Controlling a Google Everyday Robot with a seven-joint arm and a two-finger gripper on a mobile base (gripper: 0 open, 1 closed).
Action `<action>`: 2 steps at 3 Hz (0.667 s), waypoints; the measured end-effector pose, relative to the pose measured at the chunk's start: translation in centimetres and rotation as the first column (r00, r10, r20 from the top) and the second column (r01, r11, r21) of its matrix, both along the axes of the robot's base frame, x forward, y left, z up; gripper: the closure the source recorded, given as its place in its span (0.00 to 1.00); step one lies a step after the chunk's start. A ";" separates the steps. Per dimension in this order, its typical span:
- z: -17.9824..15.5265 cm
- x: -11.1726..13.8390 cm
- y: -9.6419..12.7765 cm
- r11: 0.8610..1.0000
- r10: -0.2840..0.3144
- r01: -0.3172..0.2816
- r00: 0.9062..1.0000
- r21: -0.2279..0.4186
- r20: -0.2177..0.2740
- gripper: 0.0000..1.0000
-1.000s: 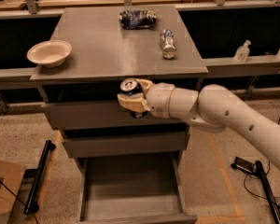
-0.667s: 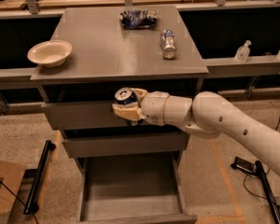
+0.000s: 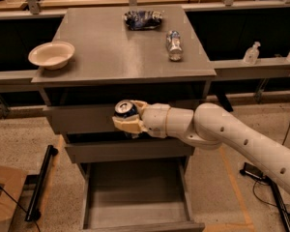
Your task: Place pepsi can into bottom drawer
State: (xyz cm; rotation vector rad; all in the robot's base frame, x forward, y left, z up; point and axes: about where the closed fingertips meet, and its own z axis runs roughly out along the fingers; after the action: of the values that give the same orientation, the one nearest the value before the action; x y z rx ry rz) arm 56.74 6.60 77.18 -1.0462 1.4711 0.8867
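Your gripper hangs in front of the cabinet, level with the cabinet's top drawer and a little left of the cabinet's middle. Its cream fingers are closed around the pepsi can. You have the can in a firm grasp, roughly upright, with its silver top facing up. The can is in the air just before the cabinet's face, and only the fingers hold it up. The white arm reaches in from the cabinet's right side, crossing in front of the cabinet's right front corner. The bottom drawer is pulled out at the foot of the cabinet, its grey floor showing. It lies well below the can, with the cabinet's closed middle drawer between them. On the cabinet top you have a pale bowl near the left front edge. A crumpled blue-and-white chip bag lies at the back, and a silver-and-blue can lies on its side toward the right.
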 end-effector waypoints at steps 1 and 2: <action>-4.8 -2.3 2.2 0.996 0.082 -0.081 0.996 0.047 -0.034 1.00; -11.5 -4.9 4.1 0.983 0.161 -0.151 0.983 0.104 -0.087 1.00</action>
State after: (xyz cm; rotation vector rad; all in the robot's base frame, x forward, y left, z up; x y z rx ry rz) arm 51.85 10.73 65.63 -1.0704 1.4229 1.1222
